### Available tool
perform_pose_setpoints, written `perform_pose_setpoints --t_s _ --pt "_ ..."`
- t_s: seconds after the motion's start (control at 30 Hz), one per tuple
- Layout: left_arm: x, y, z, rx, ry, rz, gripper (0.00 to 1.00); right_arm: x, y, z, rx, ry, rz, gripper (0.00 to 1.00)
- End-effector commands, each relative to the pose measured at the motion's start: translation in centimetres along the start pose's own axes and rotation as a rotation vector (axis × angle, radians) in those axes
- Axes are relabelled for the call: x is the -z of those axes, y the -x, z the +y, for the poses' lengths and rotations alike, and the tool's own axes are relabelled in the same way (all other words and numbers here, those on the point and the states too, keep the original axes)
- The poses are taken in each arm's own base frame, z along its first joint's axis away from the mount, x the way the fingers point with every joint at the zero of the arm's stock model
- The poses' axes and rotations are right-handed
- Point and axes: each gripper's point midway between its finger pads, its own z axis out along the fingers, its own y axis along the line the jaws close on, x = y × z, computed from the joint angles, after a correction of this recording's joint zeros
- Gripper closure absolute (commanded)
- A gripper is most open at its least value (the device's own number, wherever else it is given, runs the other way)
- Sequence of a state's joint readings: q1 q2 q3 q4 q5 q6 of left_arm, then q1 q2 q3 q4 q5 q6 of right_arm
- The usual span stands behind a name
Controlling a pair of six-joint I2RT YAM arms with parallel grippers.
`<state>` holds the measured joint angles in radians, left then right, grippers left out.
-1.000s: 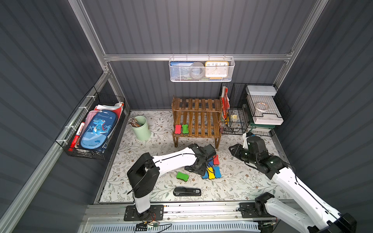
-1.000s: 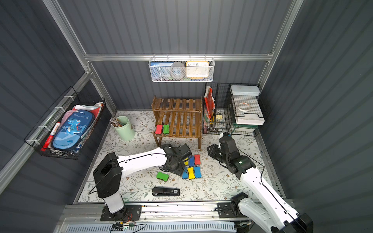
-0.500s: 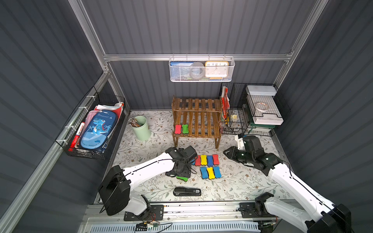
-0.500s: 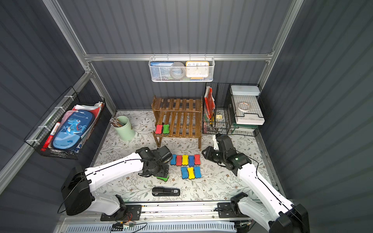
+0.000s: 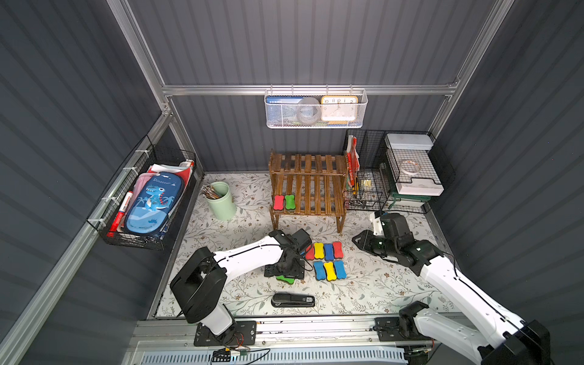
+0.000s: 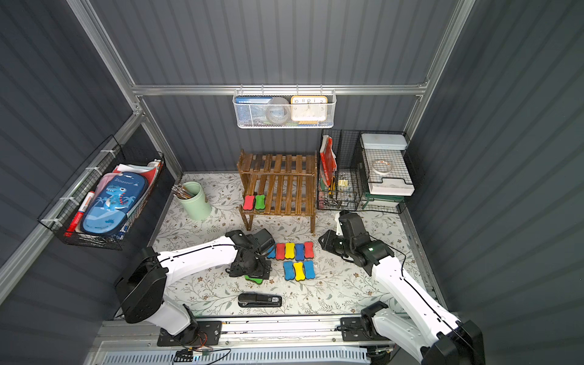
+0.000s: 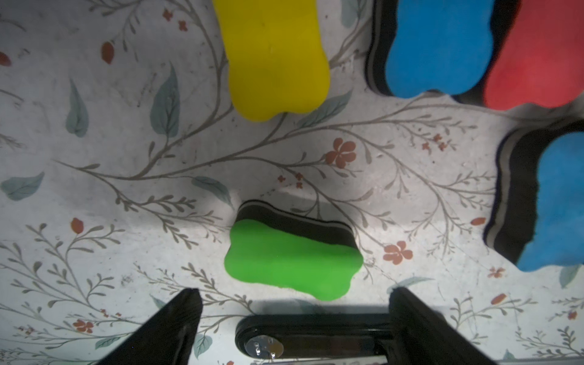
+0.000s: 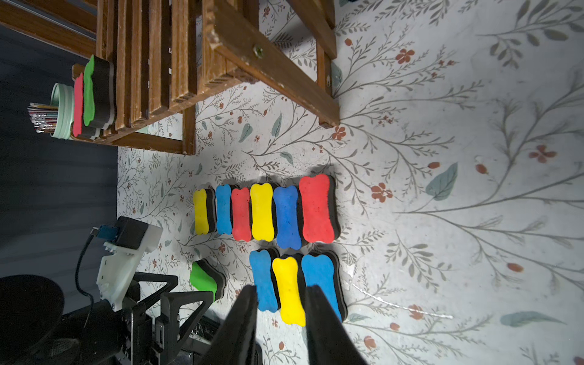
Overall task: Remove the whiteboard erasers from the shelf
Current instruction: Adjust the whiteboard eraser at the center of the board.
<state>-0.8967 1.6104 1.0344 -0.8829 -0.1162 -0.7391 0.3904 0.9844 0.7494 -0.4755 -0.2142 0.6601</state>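
The whiteboard erasers point(image 6: 299, 251) are bone-shaped foam blocks in red, yellow, blue and green, each on a dark felt base. A red eraser point(image 5: 278, 202) and a green eraser point(image 5: 289, 202) sit side by side at the left end of the lower tier of the shelf point(image 5: 316, 192). Nine more lie on the floral tabletop point(image 5: 379, 284) in front of the shelf: a row of six point(image 8: 262, 211), packed edge to edge but for a small gap after the leftmost, a yellow one, and a nearer row of three point(image 5: 329, 270), blue, yellow, blue. A lone green eraser point(image 7: 292, 259) lies askew to the left of the short row. The left jaws hang wide over it, with the eraser just ahead of the fingertips point(image 7: 181, 316) and clear of both. The right jaws hang right of the rows, narrowly parted and holding nothing. A black stapler point(image 5: 293, 300) lies nearer the front edge.
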Motion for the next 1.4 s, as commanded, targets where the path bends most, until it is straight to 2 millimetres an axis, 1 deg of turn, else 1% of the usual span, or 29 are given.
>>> perform_pose_setpoints --t_s 0.0,0.23,0.43,0.5,0.53,0.6,0.63,0.73,0.8,1.03,1.2,1.3,1.37 --pt "-0.2 0.1 0.2 -0.032 0.022 0.022 0.02 0.3 0.4 -0.4 0.008 -0.024 -0.025 0.69" --pt "-1.4 0.3 1.1 -0.093 0.09 0.028 0.01 0.3 0.5 -0.5 0.009 -0.026 -0.032 0.68" --pt "-2.6 0.3 1.4 -0.143 0.114 0.034 0.01 0.3 0.5 -0.7 0.007 -0.037 -0.034 0.68" --pt "-3.0 0.3 1.4 -0.155 0.118 0.04 0.04 0.3 0.6 -0.8 0.007 -0.041 -0.036 0.68" --pt "-3.2 0.4 1.4 -0.159 0.117 0.038 0.08 0.4 0.6 -0.8 0.006 -0.041 -0.039 0.68" --pt "-3.4 0.5 1.1 -0.169 0.106 0.034 0.12 0.4 0.7 -0.9 0.006 -0.046 -0.041 0.68" --pt "-3.3 0.6 1.0 -0.18 0.104 0.029 0.17 0.4 0.7 -0.9 0.006 -0.046 -0.043 0.68" --pt "-3.0 0.6 0.8 -0.202 0.088 0.027 0.24 0.4 0.8 -1.0 0.005 -0.052 -0.047 0.68" --pt "-2.8 0.5 0.8 -0.225 0.086 0.028 0.25 0.3 0.8 -1.1 0.002 -0.054 -0.047 0.68" --pt "-0.1 0.6 -1.3 -0.362 0.063 -0.029 0.24 0.3 1.0 -1.0 -0.009 -0.048 -0.054 0.68" --pt "1.5 0.7 -2.0 -0.469 0.048 -0.074 0.24 0.3 1.0 -0.9 -0.01 -0.04 -0.058 0.68" --pt "2.6 1.0 -2.8 -0.54 0.007 -0.108 0.23 0.3 1.1 -0.9 -0.015 -0.037 -0.063 0.68" --pt "3.0 0.9 -4.0 -0.605 -0.049 -0.116 0.21 0.3 1.0 -0.9 -0.016 -0.036 -0.061 0.68"
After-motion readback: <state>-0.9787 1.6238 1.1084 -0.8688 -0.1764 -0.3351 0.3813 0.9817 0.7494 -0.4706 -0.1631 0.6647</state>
